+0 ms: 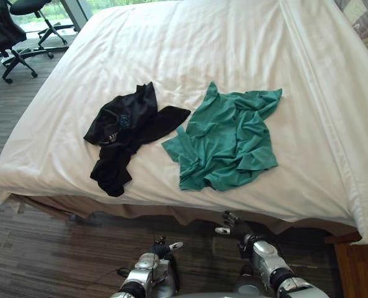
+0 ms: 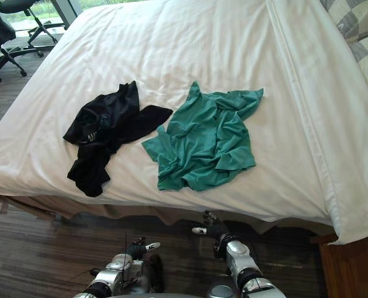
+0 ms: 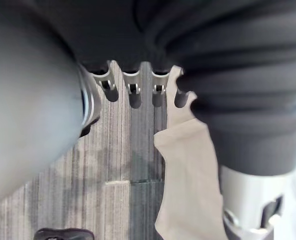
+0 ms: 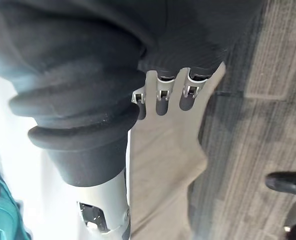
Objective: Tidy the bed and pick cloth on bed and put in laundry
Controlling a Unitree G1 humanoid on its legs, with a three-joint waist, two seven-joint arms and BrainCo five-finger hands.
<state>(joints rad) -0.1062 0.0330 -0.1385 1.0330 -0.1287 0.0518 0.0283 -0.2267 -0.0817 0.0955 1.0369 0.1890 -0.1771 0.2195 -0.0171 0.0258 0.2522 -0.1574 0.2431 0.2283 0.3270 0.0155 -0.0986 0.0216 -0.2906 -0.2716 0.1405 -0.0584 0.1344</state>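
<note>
Two silver-grey arms, each ending in a dark-covered robot hand.
The left arm [image 1: 139,278] and right arm [image 1: 269,262] are rounded silver-grey metal with black bands. The left robot hand [image 1: 163,249] and right robot hand [image 1: 232,224] each wear a dark ribbed cover [image 4: 78,115] behind a row of silver fingers [image 3: 132,80] with dark tips.

The bed [image 1: 264,49] was spread with a white sheet, lightly creased. A crumpled green garment [image 1: 224,139] lay near its front edge. Just left of the green garment lay a black garment [image 1: 125,127], one sleeve reaching toward it, possibly touching. Well beyond the green garment, at the far right corner, lay checked pillows [image 1: 360,18].
</note>
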